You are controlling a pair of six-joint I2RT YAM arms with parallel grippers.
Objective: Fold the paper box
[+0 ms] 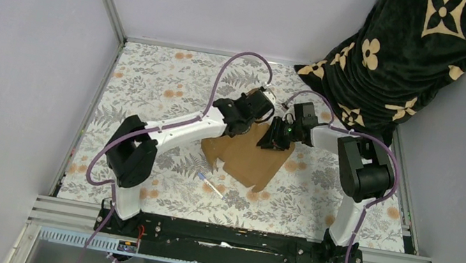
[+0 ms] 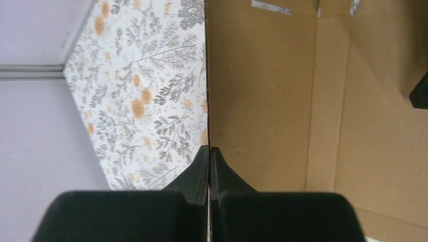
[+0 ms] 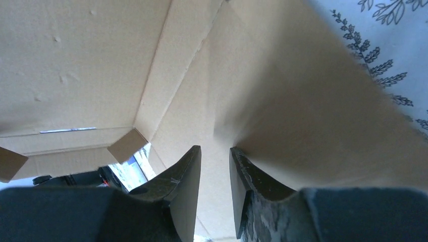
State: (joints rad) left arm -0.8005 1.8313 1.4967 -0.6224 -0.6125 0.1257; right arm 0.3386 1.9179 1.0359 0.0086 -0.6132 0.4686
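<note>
The paper box is a brown die-cut cardboard sheet, partly raised off the floral table at centre. My left gripper is at its far edge. In the left wrist view, that gripper is shut on the box's thin edge, with the cardboard panel to its right. My right gripper is over the sheet's far right part. In the right wrist view, that gripper is slightly open with nothing between the fingers. Creased panels and flaps fill the view behind it.
A small white pen-like stick lies on the table just near-left of the sheet. A black cloth with gold flower marks hangs over the far right corner. Grey walls close in the table on the left, back and right.
</note>
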